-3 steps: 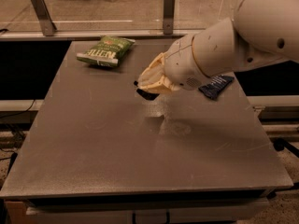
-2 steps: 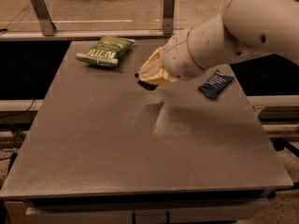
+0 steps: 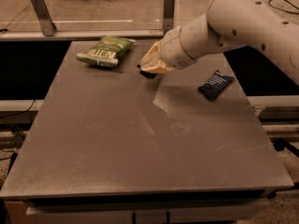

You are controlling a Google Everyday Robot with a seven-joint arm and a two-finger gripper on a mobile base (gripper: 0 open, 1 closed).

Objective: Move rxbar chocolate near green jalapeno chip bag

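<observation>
The green jalapeno chip bag [image 3: 106, 50] lies at the far left of the grey table [image 3: 140, 143], its white band of lettering facing the front. My gripper [image 3: 150, 68] hangs just above the table, a short way right of the bag and apart from it. It is shut on the rxbar chocolate [image 3: 147, 73]. Only a small dark end of the bar shows under the cream-coloured gripper; the rest is hidden by it. The white arm [image 3: 233, 22] reaches in from the upper right.
A short dark blue crinkled packet [image 3: 216, 84] lies near the table's right edge. Two metal posts [image 3: 41, 13] [image 3: 169, 10] and a rail stand behind the table's far edge. Floor and a cable lie beyond the right side.
The gripper has moved towards the table's far edge with the dark bar in it, closer to the green bag. The blue packet and the bag have not moved.
</observation>
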